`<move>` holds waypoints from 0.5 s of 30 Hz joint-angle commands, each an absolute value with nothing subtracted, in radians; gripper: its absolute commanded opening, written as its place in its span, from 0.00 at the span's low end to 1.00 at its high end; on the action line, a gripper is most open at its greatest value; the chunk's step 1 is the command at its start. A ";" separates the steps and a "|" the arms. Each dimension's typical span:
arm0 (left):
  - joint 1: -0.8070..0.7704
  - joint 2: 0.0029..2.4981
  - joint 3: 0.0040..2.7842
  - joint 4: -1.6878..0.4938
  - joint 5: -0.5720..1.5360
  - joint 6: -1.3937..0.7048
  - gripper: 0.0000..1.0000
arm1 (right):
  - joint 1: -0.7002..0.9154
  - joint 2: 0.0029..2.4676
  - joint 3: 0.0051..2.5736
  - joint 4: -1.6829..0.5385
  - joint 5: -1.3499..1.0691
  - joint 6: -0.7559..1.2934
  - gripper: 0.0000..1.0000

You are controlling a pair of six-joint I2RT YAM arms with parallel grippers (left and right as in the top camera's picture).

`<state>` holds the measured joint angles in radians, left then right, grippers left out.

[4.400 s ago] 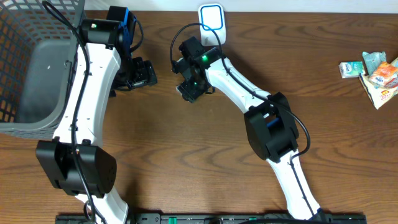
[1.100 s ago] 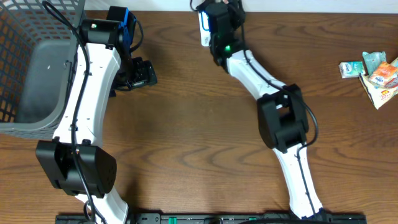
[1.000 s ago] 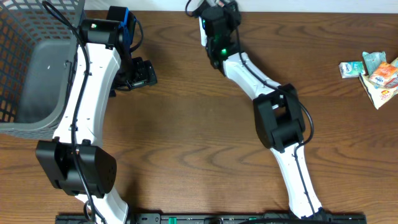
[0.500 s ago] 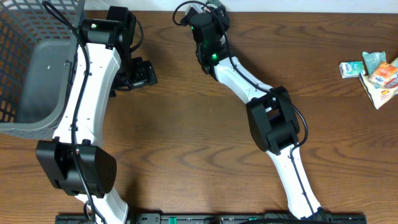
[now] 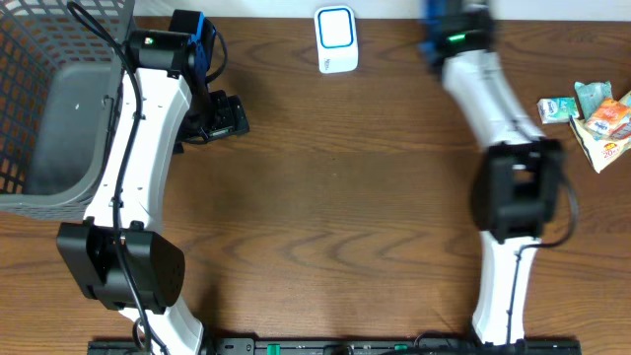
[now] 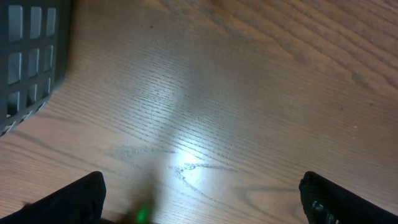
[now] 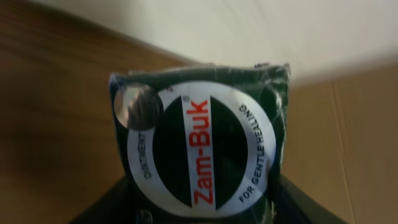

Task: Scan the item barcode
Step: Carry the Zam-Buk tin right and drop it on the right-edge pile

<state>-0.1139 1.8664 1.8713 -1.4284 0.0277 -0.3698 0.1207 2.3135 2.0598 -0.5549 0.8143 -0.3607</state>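
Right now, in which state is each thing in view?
Left hand: open, empty, over the table.
Right hand: shut on the Zam-Buk pack.
Zam-Buk pack: held, label facing the wrist camera.
Scanner: lying flat, nothing over it.
Basket: upright, no item visible inside.
Packets: lying together at the right edge, untouched.
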 commanded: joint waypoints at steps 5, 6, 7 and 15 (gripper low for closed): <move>-0.113 1.850 1.869 -1.431 0.030 -0.376 0.98 | -0.176 2.277 2.060 -0.810 0.758 -0.027 0.47; -0.113 1.850 1.869 -1.431 0.030 -0.376 0.98 | -0.202 2.277 2.060 -0.825 0.735 -0.009 0.49; -0.113 1.850 1.869 -1.431 0.030 -0.376 0.98 | -0.231 2.277 2.060 -0.840 0.692 -0.004 0.55; -0.113 1.850 1.869 -1.431 0.030 -0.376 0.97 | -0.350 2.277 2.060 -0.894 0.489 0.018 0.98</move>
